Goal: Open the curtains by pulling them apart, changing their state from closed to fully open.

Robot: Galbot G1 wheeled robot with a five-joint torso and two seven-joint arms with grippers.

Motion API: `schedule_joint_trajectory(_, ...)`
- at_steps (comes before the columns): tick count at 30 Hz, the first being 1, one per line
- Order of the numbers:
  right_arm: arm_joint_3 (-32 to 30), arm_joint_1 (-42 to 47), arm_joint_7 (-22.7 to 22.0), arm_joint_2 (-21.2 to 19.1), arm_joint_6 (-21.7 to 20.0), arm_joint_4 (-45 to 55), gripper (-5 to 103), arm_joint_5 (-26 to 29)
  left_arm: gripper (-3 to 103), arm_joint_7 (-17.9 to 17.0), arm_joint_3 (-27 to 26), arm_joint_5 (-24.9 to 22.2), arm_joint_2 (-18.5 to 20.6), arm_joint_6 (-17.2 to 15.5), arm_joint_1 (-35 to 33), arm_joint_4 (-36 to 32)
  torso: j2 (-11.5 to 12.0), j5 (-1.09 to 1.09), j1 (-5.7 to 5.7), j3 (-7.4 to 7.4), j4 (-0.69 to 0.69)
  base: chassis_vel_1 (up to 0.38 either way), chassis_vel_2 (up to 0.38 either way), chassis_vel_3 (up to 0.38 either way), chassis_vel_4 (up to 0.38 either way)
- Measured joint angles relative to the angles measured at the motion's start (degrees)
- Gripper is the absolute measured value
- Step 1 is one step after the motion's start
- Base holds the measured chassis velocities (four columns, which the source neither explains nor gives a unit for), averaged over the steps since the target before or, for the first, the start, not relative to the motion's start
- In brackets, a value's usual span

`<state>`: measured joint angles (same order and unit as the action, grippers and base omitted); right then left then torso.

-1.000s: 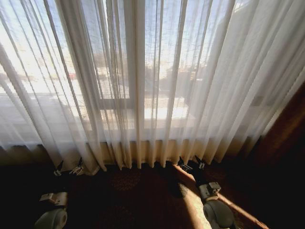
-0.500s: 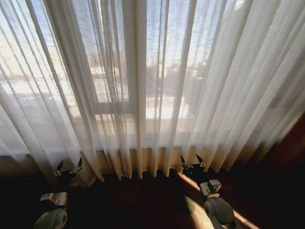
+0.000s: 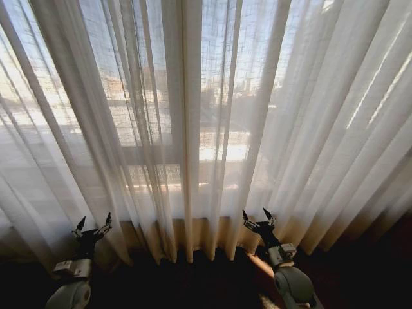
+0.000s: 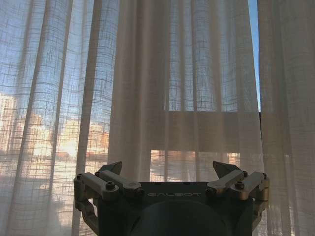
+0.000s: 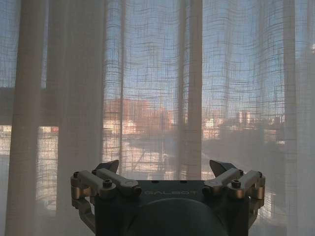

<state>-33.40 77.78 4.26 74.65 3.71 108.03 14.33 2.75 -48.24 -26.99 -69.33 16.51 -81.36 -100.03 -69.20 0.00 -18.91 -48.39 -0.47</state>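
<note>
**Grippers spread before closed curtains**

Fingers of the left gripper (image 3: pixel 92 226) are splayed wide with nothing between them, tips raised toward the fabric low on the robot's left. In the left wrist view the same gripper (image 4: pixel 169 169) faces a pleated panel straight ahead, its two dark tips set far apart and clear of the cloth. The right gripper (image 3: pixel 259 217) stands equally wide and equally empty, low on the robot's right, tips pointed up at the hem region; in its own wrist view (image 5: pixel 167 168) the fabric hangs just beyond the tips.

Ahead of and above both grippers, the curtains (image 3: pixel 193 129) hang drawn across the window, their long axis vertical, pleats running from the top of the head view down to the floor line. Between the two grippers the folds bunch into denser vertical bands. Outward to either side the pleats fan slightly. Behind the sheer cloth, window frame bars (image 3: pixel 151 153) and blurred buildings (image 5: pixel 142 115) show through.
</note>
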Motion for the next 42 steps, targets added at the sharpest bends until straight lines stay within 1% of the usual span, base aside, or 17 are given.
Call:
schedule_joint_trajectory(6, -0.01, -1.24, 0.5, -0.34, 1.19, -2.63, 100, -1.17, 100, -0.01, 0.0, 0.0, 0.0, 0.0, -0.02, 0.0, -0.06, 0.01, 0.1, 0.04, 0.01, 0.038, -0.043, -0.032, 0.031)
schedule_joint_trajectory(16, 0.59, -2.92, 0.66, -0.93, 0.72, -4.54, 100, 0.34, 100, -0.01, 0.0, 0.0, 0.0, 0.0, 0.0, 0.0, -0.02, 0.0, 0.02, 0.01, 0.01, -0.056, 0.054, 0.061, -0.067)
schedule_joint_trajectory(18, 1.27, -3.8, -1.33, -1.31, -0.84, -4.94, 100, 1.67, 100, -0.01, 0.0, 0.0, 0.0, 0.0, 0.0, 0.0, -0.02, 0.0, 0.02, 0.01, 0.0, -0.153, 0.145, 0.161, -0.173)
schedule_joint_trajectory(21, 1.51, -5.06, -2.63, -1.74, -1.38, -6.11, 100, 2.24, 100, -0.02, 0.0, 0.0, 0.0, 0.0, 0.0, 0.0, -0.02, 0.0, 0.02, 0.01, 0.01, -0.159, 0.164, 0.161, -0.181)
schedule_joint_trajectory(25, 1.93, -7.34, -3.89, -2.7, -1.32, -8.64, 100, 1.18, 100, -0.02, 0.0, 0.0, 0.0, 0.0, 0.01, 0.0, 0.01, 0.01, -0.05, -0.02, 0.01, -0.098, 0.111, 0.131, -0.1)
schedule_joint_trajectory(28, 3.47, -10.64, -6.82, -3.09, -1.55, -11.33, 100, -0.35, 100, -0.01, 0.0, 0.0, 0.0, 0.0, 0.02, 0.0, 0.01, 0.0, -0.05, -0.02, 0.0, -0.054, 0.036, 0.043, -0.046)
schedule_joint_trajectory(29, 3.47, -10.64, -6.82, -3.09, -1.55, -11.33, 100, -0.35, 100, -0.01, 0.0, 0.0, 0.0, 0.0, 0.02, 0.0, 0.01, 0.0, -0.05, -0.02, 0.0, 0.0, 0.0, 0.0, 0.0)
schedule_joint_trajectory(33, 6.03, -16.13, -8.34, -3.08, -1.6, -15.8, 100, -2.29, 100, -0.03, -0.01, 0.0, 0.0, -0.01, 0.0, 0.0, -0.04, -0.01, 0.06, 0.03, 0.01, 0.0, 0.0, 0.0, 0.0)
schedule_joint_trajectory(36, 7.57, -19.02, -8.68, -3.1, -1.58, -18.66, 100, -3.0, 100, -0.03, 0.0, 0.0, 0.0, -0.01, -0.01, 0.0, -0.04, 0.01, 0.06, 0.03, 0.01, 0.0, 0.0, 0.0, 0.0)
schedule_joint_trajectory(42, 11.44, -26.35, -9.64, -2.72, -0.09, -26.46, 100, -3.49, 100, -0.03, 0.0, 0.0, 0.0, 0.0, 0.0, 0.0, -0.02, -0.01, 0.0, 0.0, 0.01, 0.0, 0.0, 0.0, 0.0)
